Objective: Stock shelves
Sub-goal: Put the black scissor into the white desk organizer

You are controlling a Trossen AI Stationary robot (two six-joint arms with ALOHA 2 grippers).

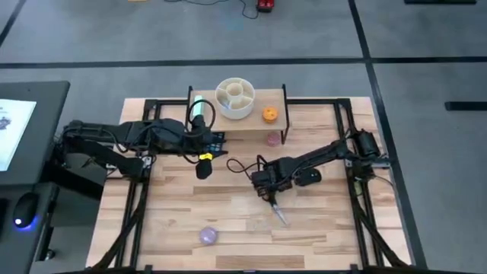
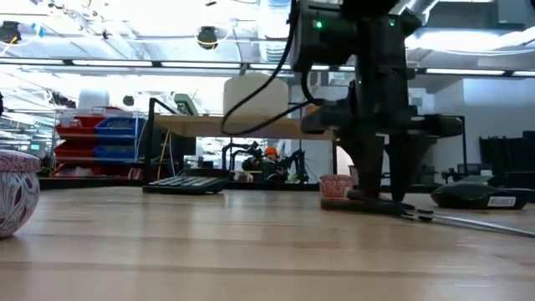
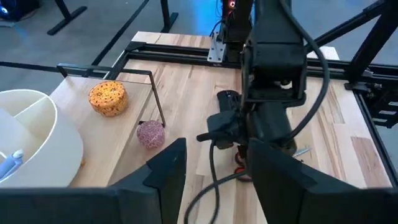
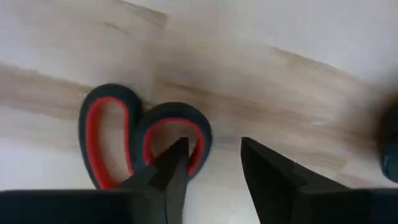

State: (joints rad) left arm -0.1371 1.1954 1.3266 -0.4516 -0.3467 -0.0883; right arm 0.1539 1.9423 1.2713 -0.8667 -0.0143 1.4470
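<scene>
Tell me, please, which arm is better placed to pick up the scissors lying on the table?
The right. Its tool hangs open directly over the scissors' red-lined handles, one finger already at a loop. The left tool waits beside the shelf, farther from them.

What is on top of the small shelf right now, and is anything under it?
On the shelf sit a white divided bowl and an orange round object. A pinkish object lies on the table at its front edge. The space beneath the plank is hidden from above.
</scene>
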